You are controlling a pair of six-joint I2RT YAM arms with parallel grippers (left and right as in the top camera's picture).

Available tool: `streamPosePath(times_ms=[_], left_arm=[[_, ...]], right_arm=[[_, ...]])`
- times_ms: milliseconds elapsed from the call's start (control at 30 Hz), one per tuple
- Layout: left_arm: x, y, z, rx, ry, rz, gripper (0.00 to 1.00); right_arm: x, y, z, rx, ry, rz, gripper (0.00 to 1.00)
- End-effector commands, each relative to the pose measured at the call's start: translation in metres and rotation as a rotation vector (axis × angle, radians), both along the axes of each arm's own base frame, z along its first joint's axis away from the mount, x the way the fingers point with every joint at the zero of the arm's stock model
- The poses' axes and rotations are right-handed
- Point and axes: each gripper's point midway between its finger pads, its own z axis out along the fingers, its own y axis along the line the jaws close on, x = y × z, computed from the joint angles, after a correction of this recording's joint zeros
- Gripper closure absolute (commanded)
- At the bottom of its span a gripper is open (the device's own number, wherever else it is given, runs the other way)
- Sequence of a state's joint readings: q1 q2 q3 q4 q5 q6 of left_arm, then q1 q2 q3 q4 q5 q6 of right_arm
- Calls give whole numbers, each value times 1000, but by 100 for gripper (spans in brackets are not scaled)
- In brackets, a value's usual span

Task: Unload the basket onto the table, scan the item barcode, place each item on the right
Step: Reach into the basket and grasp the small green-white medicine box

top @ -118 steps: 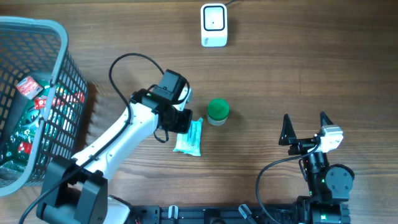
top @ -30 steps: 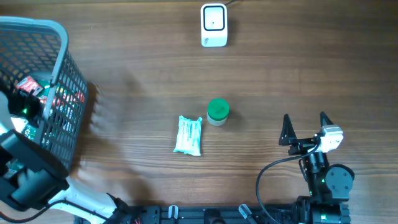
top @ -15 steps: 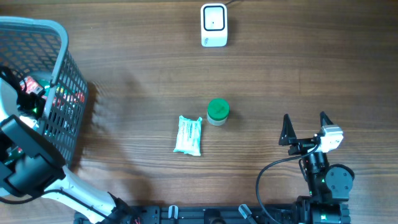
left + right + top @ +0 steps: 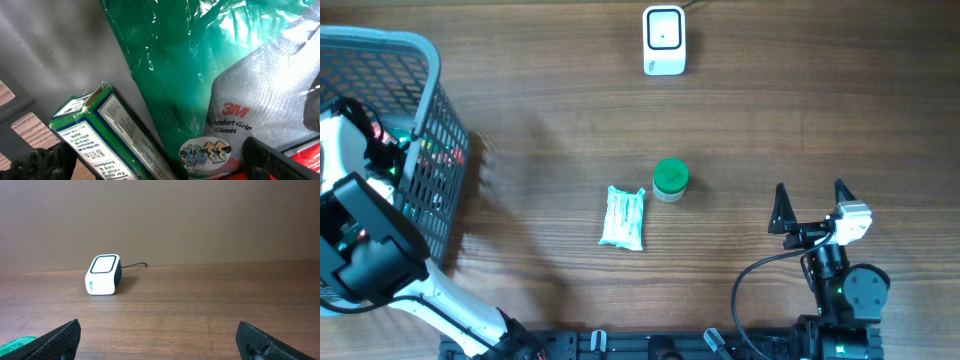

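The white barcode scanner (image 4: pixel 663 40) stands at the far middle of the table, also seen in the right wrist view as scanner (image 4: pixel 103 275). My left gripper (image 4: pixel 160 167) is open, down inside the grey basket (image 4: pixel 430 60). Between its fingers (image 4: pixel 45 162) lie a green-and-white medicine box (image 4: pixel 115 135) and a 3M gloves pack (image 4: pixel 260 100), neither gripped. The green plastic is the gloves pack itself. My right gripper (image 4: pixel 810 208) stands open and empty at the near right.
A green-lidded jar (image 4: pixel 670 180) and a pale wipes packet (image 4: pixel 623 217) lie on the table's middle. The jar's lid (image 4: pixel 17 345) shows at the right wrist view's lower left. The left arm (image 4: pixel 360 240) leans over the basket's near side.
The left arm has left the wipes packet, swung to the basket and reached deeper in. The basket has shifted slightly right. The right arm has not moved.
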State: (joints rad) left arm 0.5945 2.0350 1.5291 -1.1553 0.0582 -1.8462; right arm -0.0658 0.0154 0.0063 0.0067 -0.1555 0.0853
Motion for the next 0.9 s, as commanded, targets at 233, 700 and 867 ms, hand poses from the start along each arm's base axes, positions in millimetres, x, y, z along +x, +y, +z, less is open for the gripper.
streamPosePath(times_ms=[233, 700, 867], left_arm=[[-25, 6, -5, 68, 157, -20, 29], [-3, 60, -1, 314, 114, -224, 33], [-6, 57, 4, 299, 124, -251, 34]], right_arm=[[0, 0, 2, -7, -9, -3, 0], [0, 0, 2, -7, -9, -3, 0], [0, 0, 2, -7, -9, -3, 0]])
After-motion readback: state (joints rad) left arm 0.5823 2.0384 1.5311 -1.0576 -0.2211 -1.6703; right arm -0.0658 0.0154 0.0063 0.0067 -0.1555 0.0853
